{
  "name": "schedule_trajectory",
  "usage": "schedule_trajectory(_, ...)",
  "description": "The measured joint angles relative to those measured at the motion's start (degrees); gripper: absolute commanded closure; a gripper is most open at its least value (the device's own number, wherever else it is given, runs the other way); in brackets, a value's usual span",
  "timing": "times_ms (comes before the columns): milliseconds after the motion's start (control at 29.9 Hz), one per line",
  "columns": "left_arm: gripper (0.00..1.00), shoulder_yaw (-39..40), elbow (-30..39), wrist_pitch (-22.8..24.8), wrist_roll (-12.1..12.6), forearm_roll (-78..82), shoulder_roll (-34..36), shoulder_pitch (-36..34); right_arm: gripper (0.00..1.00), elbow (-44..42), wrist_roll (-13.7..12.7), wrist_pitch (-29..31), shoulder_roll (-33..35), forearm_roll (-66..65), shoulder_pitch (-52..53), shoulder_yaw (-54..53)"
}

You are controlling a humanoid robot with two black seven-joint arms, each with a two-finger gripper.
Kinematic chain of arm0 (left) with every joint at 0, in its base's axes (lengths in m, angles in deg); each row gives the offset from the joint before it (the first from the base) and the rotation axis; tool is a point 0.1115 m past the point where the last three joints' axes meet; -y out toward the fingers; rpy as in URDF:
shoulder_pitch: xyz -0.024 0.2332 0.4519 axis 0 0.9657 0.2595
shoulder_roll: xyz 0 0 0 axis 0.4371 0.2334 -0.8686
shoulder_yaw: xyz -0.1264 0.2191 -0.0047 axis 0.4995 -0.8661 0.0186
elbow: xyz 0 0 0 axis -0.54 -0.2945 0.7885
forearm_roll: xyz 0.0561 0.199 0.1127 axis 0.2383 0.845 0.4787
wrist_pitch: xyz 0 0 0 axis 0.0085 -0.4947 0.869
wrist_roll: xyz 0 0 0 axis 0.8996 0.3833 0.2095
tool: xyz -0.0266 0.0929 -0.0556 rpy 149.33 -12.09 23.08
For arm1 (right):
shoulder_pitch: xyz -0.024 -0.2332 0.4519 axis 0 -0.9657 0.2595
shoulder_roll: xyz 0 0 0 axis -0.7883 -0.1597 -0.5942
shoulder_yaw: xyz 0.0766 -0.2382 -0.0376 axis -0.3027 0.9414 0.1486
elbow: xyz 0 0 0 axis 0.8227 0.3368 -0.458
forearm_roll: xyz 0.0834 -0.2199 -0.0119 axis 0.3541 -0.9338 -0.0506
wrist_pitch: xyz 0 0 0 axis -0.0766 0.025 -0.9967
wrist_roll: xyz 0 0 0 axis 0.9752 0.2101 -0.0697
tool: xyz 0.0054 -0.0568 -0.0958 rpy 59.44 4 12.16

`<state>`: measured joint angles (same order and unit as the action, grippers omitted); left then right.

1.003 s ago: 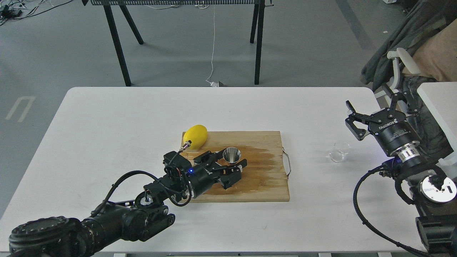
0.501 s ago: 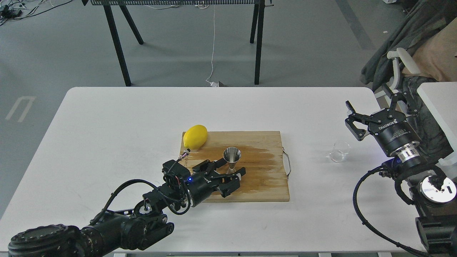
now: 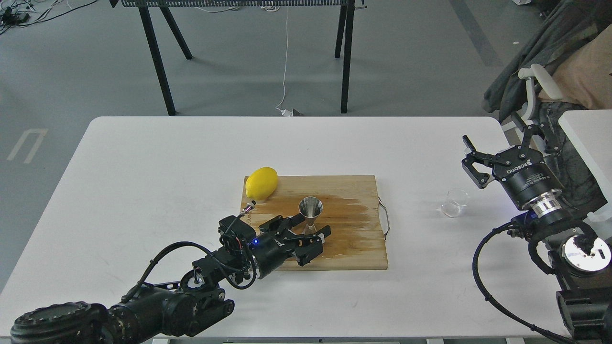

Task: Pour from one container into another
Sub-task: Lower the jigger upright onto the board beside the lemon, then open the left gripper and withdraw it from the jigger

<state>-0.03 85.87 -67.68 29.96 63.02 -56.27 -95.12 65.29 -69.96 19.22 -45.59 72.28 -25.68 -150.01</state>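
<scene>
- since a second ago our left gripper [image 3: 306, 234] has slid back toward us off the jigger [image 3: 310, 214], which now shows its full hourglass, upright on the cutting board [image 3: 354, 239]; in the last half second it edged forward again.
- left fingers are spread, one either side of the jigger's lower cone, near the foot; whether they touch it, we can't tell. nothing is grasped.
- the lemon [image 3: 261, 183] sits at the board's far left corner, apart from the jigger.
- the glass cup [image 3: 453, 203] stands on the white table [image 3: 143, 167], well right of the board, well apart from the jigger.
- our right gripper [image 3: 492, 155] hovers just beyond and right of the cup, fingers released, holding nothing.
- so the key relation: the cup lies toward us and a touch left of the right claw, axis upright, and the right arm is far nearer to it.
- we judge the pour not yet begun; grasping the cup looks like the next call.
</scene>
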Motion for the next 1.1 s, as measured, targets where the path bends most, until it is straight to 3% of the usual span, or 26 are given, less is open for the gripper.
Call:
schedule_trajectory(735,0.14,0.25,1.98,0.0,0.0,-0.1,3.18,0.27,0.01,-0.04,0.0,0.0,0.0,0.0,0.01,-0.05)
schedule_trajectory(1103,0.14,0.92,7.9,0.0,0.0,-0.21,7.88,2.54,0.01,-0.05,0.01,0.0,0.0,0.0,-0.08,-0.08)
